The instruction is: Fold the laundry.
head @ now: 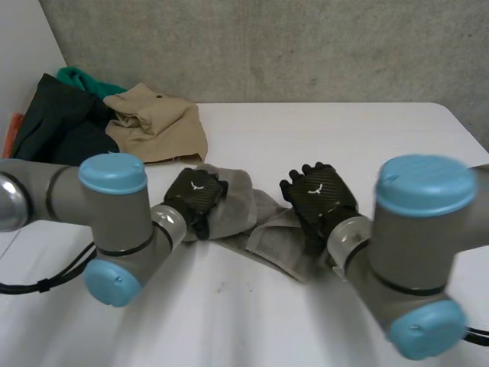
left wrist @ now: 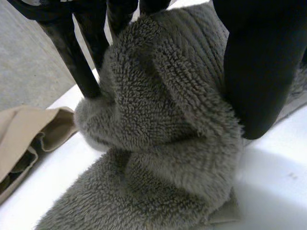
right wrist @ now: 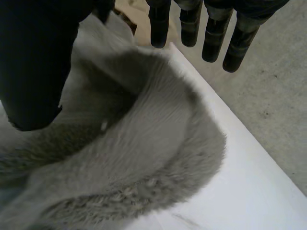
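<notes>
A grey fluffy towel [head: 252,212] lies crumpled in the middle of the white table [head: 351,134], between my two hands. My left hand [head: 195,194] rests on the towel's left end. In the left wrist view a raised bunch of the towel [left wrist: 158,120] sits squeezed between the fingers [left wrist: 76,52] and the thumb [left wrist: 259,72]. My right hand [head: 317,196] hovers over the towel's right end. Seen from the right wrist, its fingers [right wrist: 192,24] are straight and spread above a curved fold of the towel [right wrist: 144,158], holding nothing.
A beige garment [head: 157,122] lies just behind the towel at the left, also beside the bunch [left wrist: 24,129]. Further back left are a dark garment [head: 61,122] and a green one [head: 80,76]. A concrete wall runs behind the table.
</notes>
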You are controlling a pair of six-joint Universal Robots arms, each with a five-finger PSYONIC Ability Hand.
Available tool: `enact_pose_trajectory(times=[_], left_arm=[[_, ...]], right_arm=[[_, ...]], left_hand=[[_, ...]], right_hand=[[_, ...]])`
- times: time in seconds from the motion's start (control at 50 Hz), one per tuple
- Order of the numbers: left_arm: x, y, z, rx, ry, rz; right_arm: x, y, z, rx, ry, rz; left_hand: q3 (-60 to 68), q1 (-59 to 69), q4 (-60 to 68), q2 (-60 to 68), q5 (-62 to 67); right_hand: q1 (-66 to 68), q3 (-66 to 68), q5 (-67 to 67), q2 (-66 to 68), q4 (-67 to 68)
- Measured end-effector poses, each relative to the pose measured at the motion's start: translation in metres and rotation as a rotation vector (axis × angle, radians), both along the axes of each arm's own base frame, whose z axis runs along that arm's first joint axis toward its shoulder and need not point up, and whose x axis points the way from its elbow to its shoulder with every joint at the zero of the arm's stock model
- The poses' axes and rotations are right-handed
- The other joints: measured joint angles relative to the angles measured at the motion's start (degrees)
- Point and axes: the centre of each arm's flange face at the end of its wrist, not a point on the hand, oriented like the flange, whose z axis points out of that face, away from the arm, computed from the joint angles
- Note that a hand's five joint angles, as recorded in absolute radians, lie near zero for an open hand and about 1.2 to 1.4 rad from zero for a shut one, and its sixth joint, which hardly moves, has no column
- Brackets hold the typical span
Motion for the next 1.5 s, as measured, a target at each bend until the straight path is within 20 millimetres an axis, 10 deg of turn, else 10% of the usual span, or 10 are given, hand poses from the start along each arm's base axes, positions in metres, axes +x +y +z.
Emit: enact_pose_trajectory(times=[0.1,0.2,0.46,0.58,0.74,0.9,1.06,1.22,1.5], left_arm=[[-0.004,-0.007,-0.003,-0.010,0.008,0.003],[-0.003,-0.010,0.018,-0.058,0.037,0.027],[0.049,0.001,0.109,-0.187,0.151,0.161],[0.068,0.007,0.104,-0.097,0.199,0.201],[0.055,-0.008,0.090,-0.037,0.241,0.162],[0.022,-0.067,0.173,-0.406,0.439,0.120],[0.023,-0.073,0.243,-0.714,0.644,0.117],[0.030,-0.056,0.193,-0.579,0.587,0.127],[0.060,0.013,0.036,-0.065,0.206,0.190]], right_arm=[[0.013,-0.009,-0.026,-0.036,0.081,-0.005],[0.019,-0.018,-0.028,-0.078,0.121,-0.002],[-0.050,-0.053,0.054,-0.124,0.097,-0.185],[-0.081,-0.053,0.058,0.011,0.179,-0.200],[-0.071,-0.082,0.071,-0.070,-0.007,-0.204],[-0.053,-0.135,0.148,-0.485,-0.422,-0.229],[-0.050,-0.139,0.206,-0.796,-0.648,-0.193],[-0.049,-0.131,0.153,-0.565,-0.502,-0.156],[-0.076,-0.075,-0.005,0.103,0.012,-0.127]], left_hand=[[26.10,21.69,26.81,26.77,25.45],[34.19,26.24,38.06,35.99,32.75],[34.83,28.39,38.13,36.59,32.75],[36.97,29.56,38.14,37.28,34.40],[36.97,30.11,38.35,37.36,34.40],[36.97,30.13,38.37,37.44,34.40],[36.98,30.13,38.37,37.44,34.41],[36.97,30.13,38.37,37.45,35.48],[37.23,30.14,38.39,37.56,35.48]], right_hand=[[8.15,8.65,7.08,8.51,7.10],[46.20,52.42,49.19,53.05,51.28],[46.68,55.40,52.77,55.20,54.10],[47.16,55.51,52.77,55.36,54.10],[47.32,55.51,52.77,55.36,54.10],[47.32,55.51,52.77,55.38,54.14],[47.32,55.51,52.77,55.38,54.18],[47.32,55.51,52.77,55.38,54.40],[47.32,55.51,52.77,55.38,54.59]])
